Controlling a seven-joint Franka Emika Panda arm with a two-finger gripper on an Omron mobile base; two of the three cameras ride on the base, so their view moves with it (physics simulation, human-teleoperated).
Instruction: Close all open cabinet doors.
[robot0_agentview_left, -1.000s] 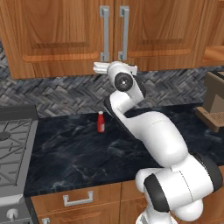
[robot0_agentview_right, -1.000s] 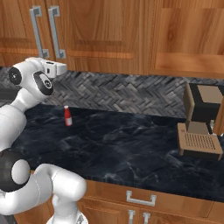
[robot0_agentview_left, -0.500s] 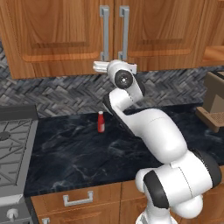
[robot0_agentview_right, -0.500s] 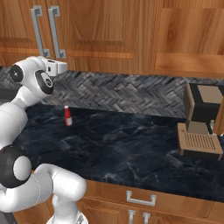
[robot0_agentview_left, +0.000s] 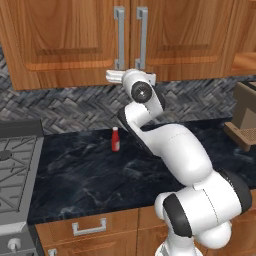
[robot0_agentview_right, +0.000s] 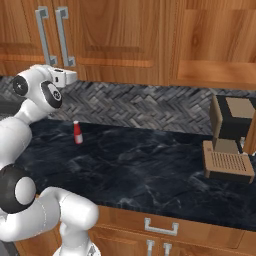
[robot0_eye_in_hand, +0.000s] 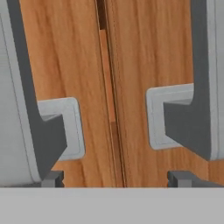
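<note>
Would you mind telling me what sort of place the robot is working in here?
A rendered home kitchen, it seems: wooden wall cabinet doors with vertical bar handles above a dark marble-look counter, a gas stove at one end and a coffee machine at the other.

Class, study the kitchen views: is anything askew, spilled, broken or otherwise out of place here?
Nothing stands out. The two cabinet doors look shut and level, handles side by side, with the gripper close at their seam. A small red bottle stands upright on the dark counter; nothing is spilled.
</note>
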